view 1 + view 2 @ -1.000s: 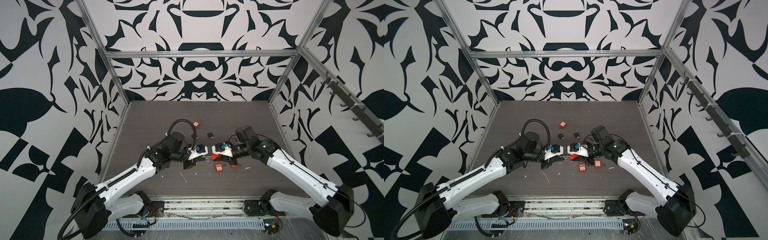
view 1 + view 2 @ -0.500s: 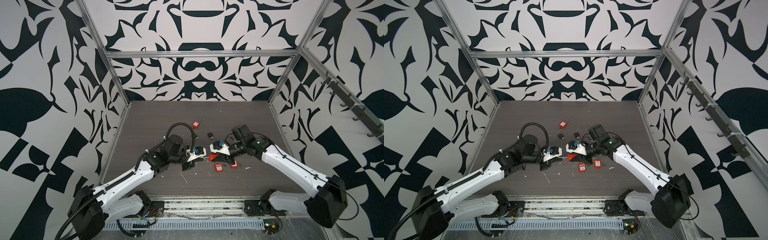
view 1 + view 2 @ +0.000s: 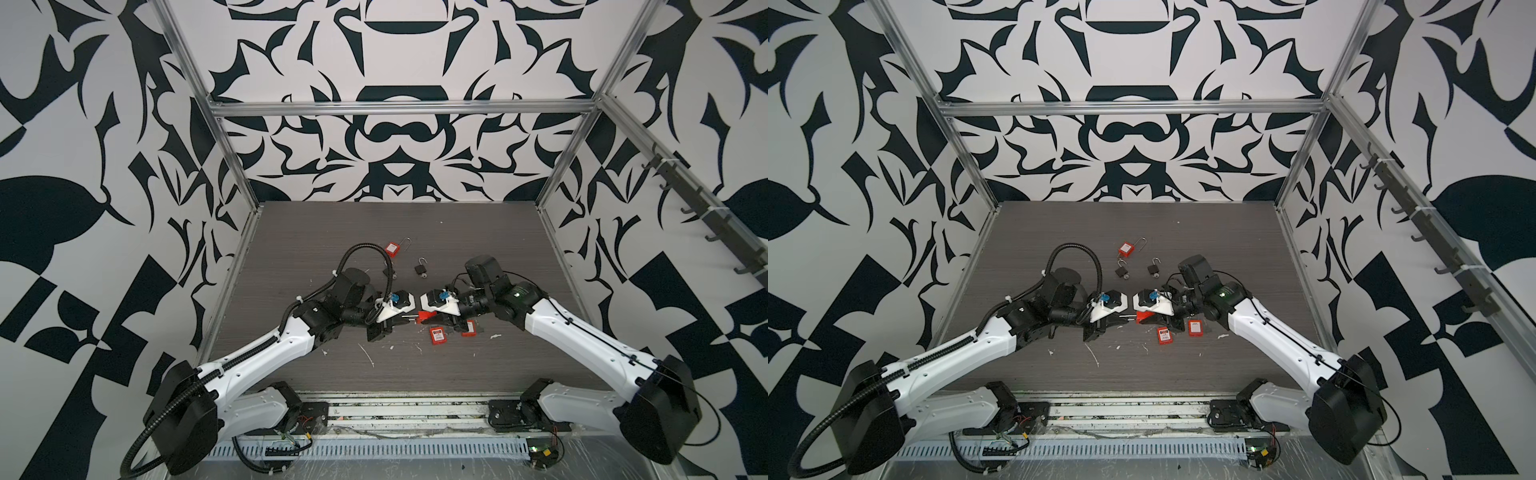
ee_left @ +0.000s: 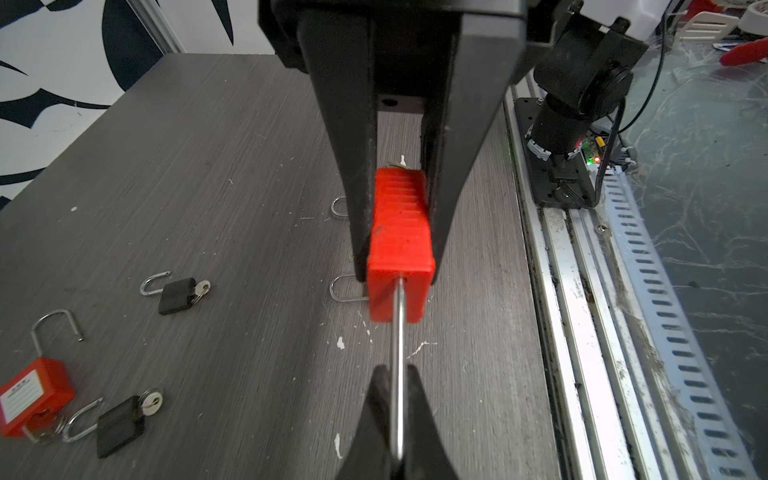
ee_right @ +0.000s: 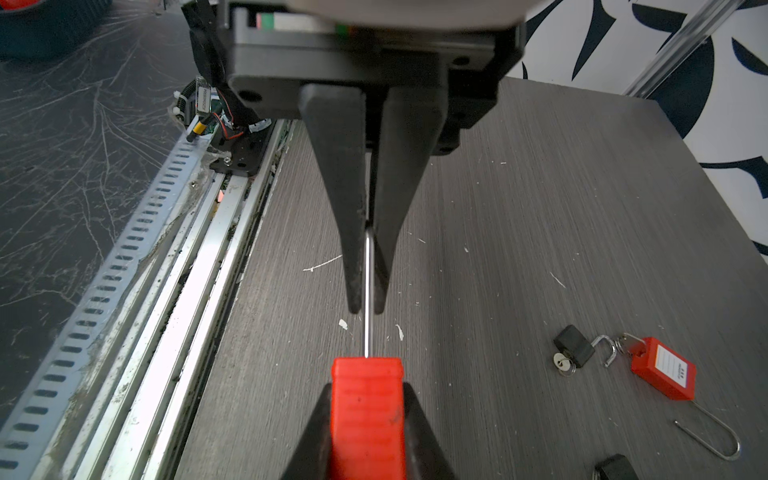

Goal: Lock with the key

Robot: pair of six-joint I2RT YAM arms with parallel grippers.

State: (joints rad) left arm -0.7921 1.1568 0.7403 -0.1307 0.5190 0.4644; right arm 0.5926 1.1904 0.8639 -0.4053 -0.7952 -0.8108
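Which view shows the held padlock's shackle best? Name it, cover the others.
The right wrist view: the shackle runs bare from the red padlock into the fingers of the left gripper. The left wrist view shows it too, blurring near the lens. In both top views it is a tiny sliver.

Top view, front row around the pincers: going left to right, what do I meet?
Left pincer → held red padlock → loose red padlock → second loose red padlock.
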